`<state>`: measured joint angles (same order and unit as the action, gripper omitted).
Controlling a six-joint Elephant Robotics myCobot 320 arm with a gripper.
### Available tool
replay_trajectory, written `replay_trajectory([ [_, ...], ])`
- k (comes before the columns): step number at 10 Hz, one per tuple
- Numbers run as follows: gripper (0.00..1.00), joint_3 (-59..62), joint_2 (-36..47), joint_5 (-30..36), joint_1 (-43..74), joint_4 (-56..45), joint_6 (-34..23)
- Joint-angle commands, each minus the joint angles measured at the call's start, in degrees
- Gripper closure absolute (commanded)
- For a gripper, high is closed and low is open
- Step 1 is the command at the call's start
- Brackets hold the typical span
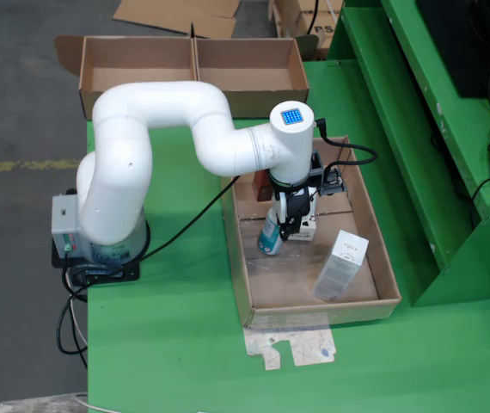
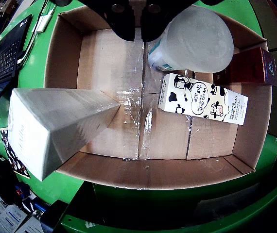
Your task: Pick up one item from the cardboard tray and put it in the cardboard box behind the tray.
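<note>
The cardboard tray [image 1: 385,277] lies on the green table and holds several items. A white bottle with a teal label [image 1: 269,235] stands tilted just beside my gripper [image 1: 287,229]. In the wrist view the bottle [image 2: 197,41] is right of the black fingers [image 2: 124,19], touching the right one, not between them. The jaws stand close together with only a narrow gap and nothing in it. A cow-print hand cream box [image 2: 204,99] lies flat, a dark red box [image 2: 248,68] lies beyond it, and a tall white box [image 1: 341,265] stands at the near end. The two-compartment cardboard box [image 1: 193,73] sits behind the tray.
The arm's base [image 1: 99,249] stands left of the tray with a black cable [image 1: 185,225] running across the table. A green frame [image 1: 451,172] rises on the right. A flattened paper scrap [image 1: 292,348] lies in front of the tray. The tall white box [image 2: 51,126] looms at the left in the wrist view.
</note>
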<state>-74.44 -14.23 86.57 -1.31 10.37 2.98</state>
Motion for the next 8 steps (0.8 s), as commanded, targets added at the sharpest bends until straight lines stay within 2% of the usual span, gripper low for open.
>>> replay_trajectory([
  [1,0.7,1.87,1.2,-0.17,-0.3,0.58,-0.12],
  [8,0.0,1.87,1.2,-0.17,-0.3,0.58,-0.12],
])
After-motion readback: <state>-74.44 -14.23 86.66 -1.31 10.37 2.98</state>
